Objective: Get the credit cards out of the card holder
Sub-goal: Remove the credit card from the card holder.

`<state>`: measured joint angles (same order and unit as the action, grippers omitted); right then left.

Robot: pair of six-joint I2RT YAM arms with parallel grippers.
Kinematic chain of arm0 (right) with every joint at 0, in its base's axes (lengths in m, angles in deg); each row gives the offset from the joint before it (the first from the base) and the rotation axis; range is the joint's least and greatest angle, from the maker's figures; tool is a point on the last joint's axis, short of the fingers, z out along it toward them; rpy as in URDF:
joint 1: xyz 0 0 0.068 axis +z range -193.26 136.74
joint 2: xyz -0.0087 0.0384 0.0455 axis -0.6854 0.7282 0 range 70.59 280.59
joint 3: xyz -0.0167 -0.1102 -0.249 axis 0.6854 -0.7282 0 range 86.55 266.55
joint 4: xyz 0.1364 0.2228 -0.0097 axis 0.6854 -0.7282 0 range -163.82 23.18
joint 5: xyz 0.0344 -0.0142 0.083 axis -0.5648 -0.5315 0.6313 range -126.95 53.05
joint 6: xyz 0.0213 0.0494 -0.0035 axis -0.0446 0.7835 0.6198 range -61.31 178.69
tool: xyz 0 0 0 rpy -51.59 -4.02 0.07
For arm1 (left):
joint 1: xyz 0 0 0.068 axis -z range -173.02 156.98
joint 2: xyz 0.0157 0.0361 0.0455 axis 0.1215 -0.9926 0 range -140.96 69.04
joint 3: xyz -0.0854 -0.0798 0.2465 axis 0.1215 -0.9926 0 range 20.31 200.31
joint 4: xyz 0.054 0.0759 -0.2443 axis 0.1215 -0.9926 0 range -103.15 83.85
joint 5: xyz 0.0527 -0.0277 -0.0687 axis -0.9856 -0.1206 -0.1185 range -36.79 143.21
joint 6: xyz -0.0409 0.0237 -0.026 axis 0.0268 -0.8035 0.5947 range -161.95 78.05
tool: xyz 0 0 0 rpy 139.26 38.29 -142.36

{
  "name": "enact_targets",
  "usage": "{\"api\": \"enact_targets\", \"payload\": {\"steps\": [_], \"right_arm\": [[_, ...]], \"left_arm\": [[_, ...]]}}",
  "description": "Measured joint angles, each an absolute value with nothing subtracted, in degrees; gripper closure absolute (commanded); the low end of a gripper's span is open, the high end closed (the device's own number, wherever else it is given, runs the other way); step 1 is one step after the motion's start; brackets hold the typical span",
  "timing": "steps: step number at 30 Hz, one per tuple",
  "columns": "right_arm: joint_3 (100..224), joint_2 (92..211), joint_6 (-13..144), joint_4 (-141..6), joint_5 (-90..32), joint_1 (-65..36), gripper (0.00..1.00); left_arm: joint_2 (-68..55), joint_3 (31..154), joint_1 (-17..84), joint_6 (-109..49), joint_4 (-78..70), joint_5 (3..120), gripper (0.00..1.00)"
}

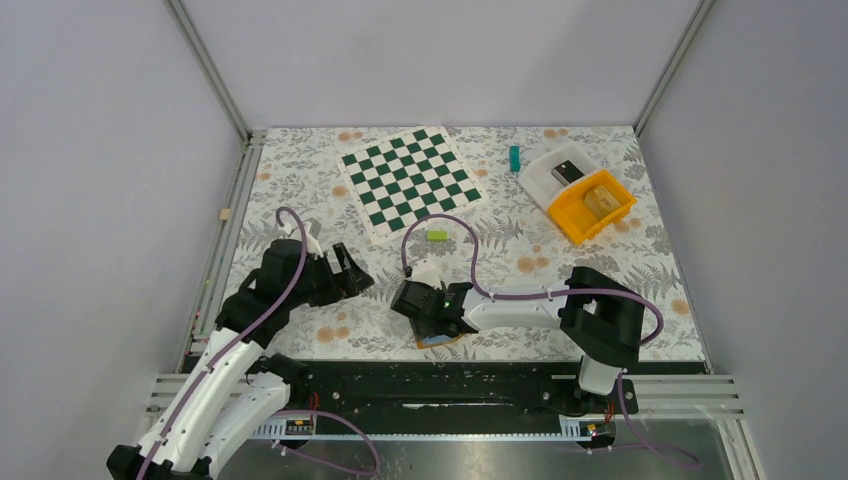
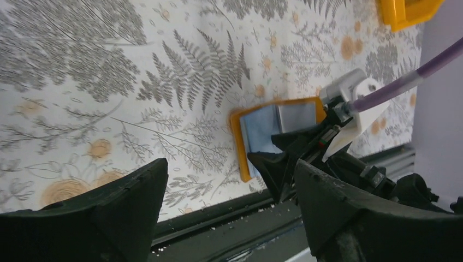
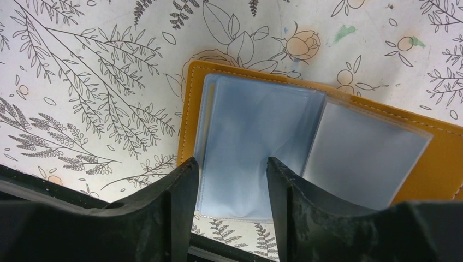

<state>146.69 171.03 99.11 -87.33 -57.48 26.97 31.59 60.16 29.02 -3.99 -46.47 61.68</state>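
Observation:
The orange card holder [image 3: 437, 164] lies open on the floral table near the front edge. Its clear sleeves are spread out, with a bluish stack of them on the left and a greyer sleeve [image 3: 366, 153] to its right. My right gripper [image 3: 232, 166] is open and low over the holder, its fingers straddling the near edge of the bluish stack. In the top view it [image 1: 425, 318] covers most of the holder [image 1: 438, 342]. My left gripper [image 1: 355, 270] is open and empty, to the left of the holder [image 2: 236, 142].
A green-and-white chessboard mat [image 1: 410, 182] lies at the back centre. A small green block [image 1: 437, 236] lies in front of it, and a teal block [image 1: 515, 158] stands to its right. An orange bin [image 1: 590, 205] and a white bin [image 1: 550, 170] are at the back right. The black front rail [image 2: 218, 213] runs just in front of the holder.

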Motion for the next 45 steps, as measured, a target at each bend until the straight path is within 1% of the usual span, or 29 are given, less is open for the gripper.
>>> {"api": "enact_targets", "payload": {"steps": [3, 13, 22, 25, 30, 35, 38, 41, 45], "right_arm": [[146.62, 170.92, 99.24, -87.42, -57.57, 26.97, 0.4], [146.23, 170.64, 99.79, -88.42, -59.25, 26.97, 0.39], [145.01, 170.29, 101.23, -87.13, -60.11, 26.97, 0.41], [144.46, 169.96, 101.73, -86.59, -60.09, 26.97, 0.45], [142.62, 168.58, 102.61, -84.82, -60.04, 26.8, 0.59], [140.2, 166.79, 103.26, -83.0, -59.8, 25.77, 0.69], [138.71, 165.76, 103.42, -81.63, -59.76, 25.44, 0.74], [136.24, 163.93, 103.61, -78.92, -58.49, 24.63, 0.77], [130.69, 160.17, 104.68, -72.36, -54.38, 22.1, 0.79]], "left_arm": [[30.67, 57.98, 29.02, -2.83, -45.18, 65.29, 0.15], [30.03, 56.01, 29.02, -0.87, -42.21, 68.08, 0.15], [29.09, 53.61, 29.02, 0.6, -39.63, 70.55, 0.19], [28.64, 52.47, 29.02, 1.3, -38.45, 71.52, 0.2], [28.4, 50.42, 29.24, 2.54, -37.14, 72.35, 0.22], [28.18, 48.38, 31.16, 4.07, -34.8, 72.37, 0.23], [26.67, 47.18, 33.96, 5.45, -32.52, 72.11, 0.24], [24.55, 45.78, 37.24, 7.02, -29.94, 71.43, 0.27], [21.38, 44.12, 40.08, 8.79, -25.99, 70.75, 0.36]]}}
